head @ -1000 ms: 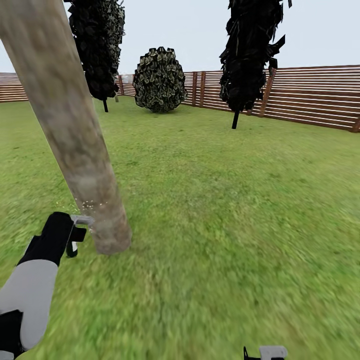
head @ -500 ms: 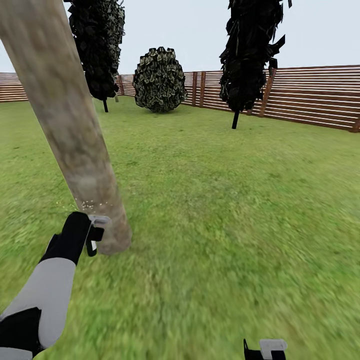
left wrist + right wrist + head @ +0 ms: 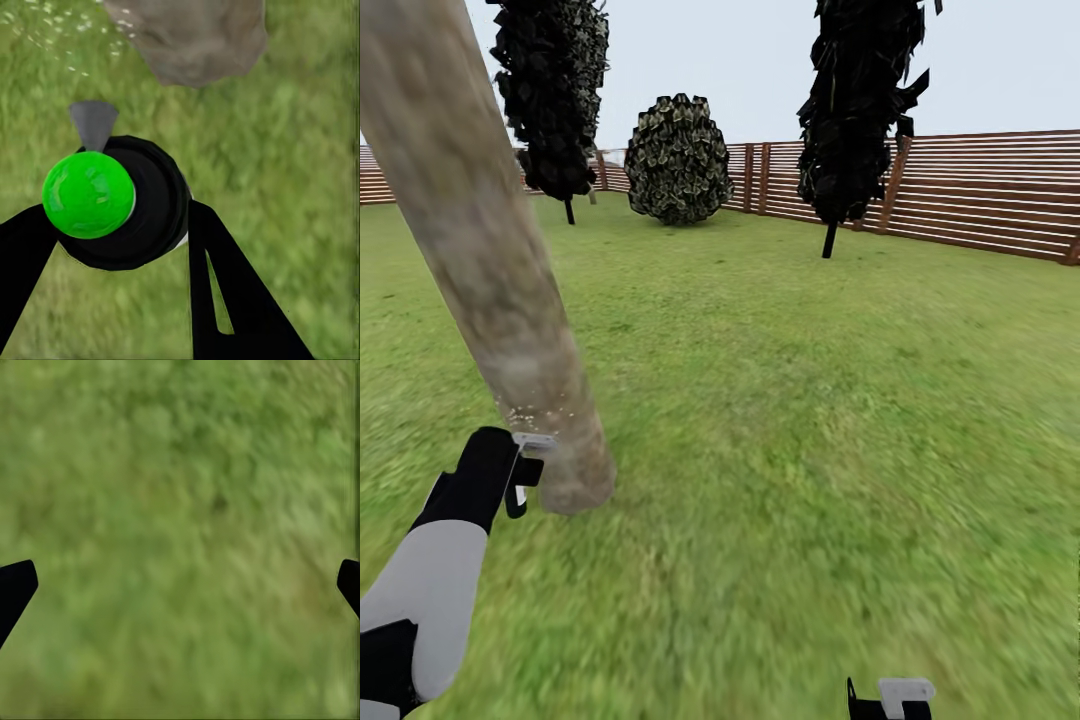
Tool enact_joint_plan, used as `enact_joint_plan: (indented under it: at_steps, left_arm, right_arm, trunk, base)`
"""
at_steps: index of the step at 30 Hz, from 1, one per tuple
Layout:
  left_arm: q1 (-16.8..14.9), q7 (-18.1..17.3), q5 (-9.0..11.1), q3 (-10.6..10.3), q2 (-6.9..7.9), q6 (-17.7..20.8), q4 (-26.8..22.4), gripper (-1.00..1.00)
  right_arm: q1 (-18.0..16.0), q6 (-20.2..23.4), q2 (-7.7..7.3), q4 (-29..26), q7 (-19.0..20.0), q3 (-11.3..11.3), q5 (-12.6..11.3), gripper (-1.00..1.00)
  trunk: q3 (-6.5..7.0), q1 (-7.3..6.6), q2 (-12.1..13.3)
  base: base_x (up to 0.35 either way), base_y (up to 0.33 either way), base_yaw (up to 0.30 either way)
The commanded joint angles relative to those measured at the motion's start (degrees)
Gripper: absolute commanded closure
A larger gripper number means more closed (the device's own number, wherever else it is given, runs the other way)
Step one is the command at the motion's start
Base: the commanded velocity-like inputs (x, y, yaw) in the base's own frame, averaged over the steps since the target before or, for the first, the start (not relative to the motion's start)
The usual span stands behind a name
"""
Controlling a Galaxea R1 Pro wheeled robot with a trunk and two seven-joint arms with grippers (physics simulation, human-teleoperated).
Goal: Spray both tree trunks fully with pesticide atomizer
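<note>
One thick beige-grey tree trunk [image 3: 490, 270] leans across the left of the head view, its base [image 3: 196, 34] just beyond the atomizer in the left wrist view. My left gripper [image 3: 523, 472] is low beside that base, shut on the pesticide atomizer [image 3: 124, 202], a black body with a bright green ball top and a grey nozzle [image 3: 94, 122] pointing toward the trunk. White pesticide specks [image 3: 528, 410] float at the trunk's lower part and show as specks [image 3: 56, 34] over the grass. My right gripper [image 3: 180, 585] hangs open over bare lawn.
Lawn [image 3: 810, 400] stretches ahead to a brown slat fence [image 3: 980, 190]. Two black-foliaged trees with thin stems [image 3: 560, 90] [image 3: 860, 110] and a round dark bush [image 3: 678, 158] stand far off. My right gripper [image 3: 890, 697] sits at the head view's lower edge.
My left gripper with the atomizer swung right toward the trunk's base, then came back left. The head view shifted slightly. The right arm stayed still.
</note>
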Motion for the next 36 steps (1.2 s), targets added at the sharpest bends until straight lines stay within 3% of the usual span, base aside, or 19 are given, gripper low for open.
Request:
enact_joint_plan:
  at_steps: [1, 14, 17, 20, 23, 25, 30, 36]
  left_arm:
    - [0.0, 0.0, 0.0, 0.0, -0.01, 0.0, 0.0, 1.0]
    - [0.0, 0.0, 0.0, 0.3, 0.35, -0.3, 0.0, 1.0]
    - [0.8, 0.0, -0.2, 1.5, 0.77, -0.4, 0.1, 1.0]
    - [2.5, 0.1, 0.0, 2.0, 0.15, -0.5, 0.1, 1.0]
    - [2.9, 0.1, 0.2, 2.0, -2.17, -0.6, 0.1, 1.0]
    - [2.9, 0.1, 0.1, 2.3, -2.65, -0.7, 0.1, 1.0]
    - [3.3, 0.0, -0.1, 6.0, 1.49, -3.9, 0.8, 1.0]
    - [5.0, 0.1, 0.1, 5.8, -1.27, -4.5, 1.8, 1.0]
  right_arm:
    - [0.0, 0.0, 0.01, 0.0, 0.0, 0.0, 0.0, -1.0]
    - [0.0, 0.0, 0.01, 0.1, 0.0, 0.0, 0.1, -1.0]
    - [0.0, 0.0, 0.01, 0.1, 0.0, 0.0, 0.1, -1.0]
    - [0.0, 0.0, 0.01, 0.1, 0.0, 0.0, 0.1, -1.0]
    - [0.0, 0.0, 0.01, 0.1, 0.0, 0.0, 0.1, -1.0]
    - [0.0, 0.0, 0.01, 0.1, 0.0, 0.0, 0.1, -1.0]
    - [0.0, 0.0, 0.01, 0.1, 0.0, 0.0, 0.1, -1.0]
    - [0.0, 0.0, -0.08, 0.1, 0.0, 0.0, 0.1, -1.0]
  trunk:
    - [0.0, 0.0, 0.0]
    - [0.0, 0.0, 0.0]
    - [0.0, 0.0, 0.0]
    - [0.0, 0.0, 0.0]
    - [0.0, 0.0, 0.0]
    - [0.0, 0.0, 0.0]
    - [0.0, 0.0, 0.0]
    - [0.0, 0.0, 0.0]
  base:
    - [0.152, -0.232, 0.035]
    - [0.103, -0.25, 0.242]
    - [0.064, -0.26, 0.133]
    - [0.062, -0.092, 0.018]
    - [0.008, -0.011, 0.002]
    - [0.001, -0.001, 0.0]
    - [0.0, 0.0, 0.0]
    - [0.154, 0.0, 0.0]
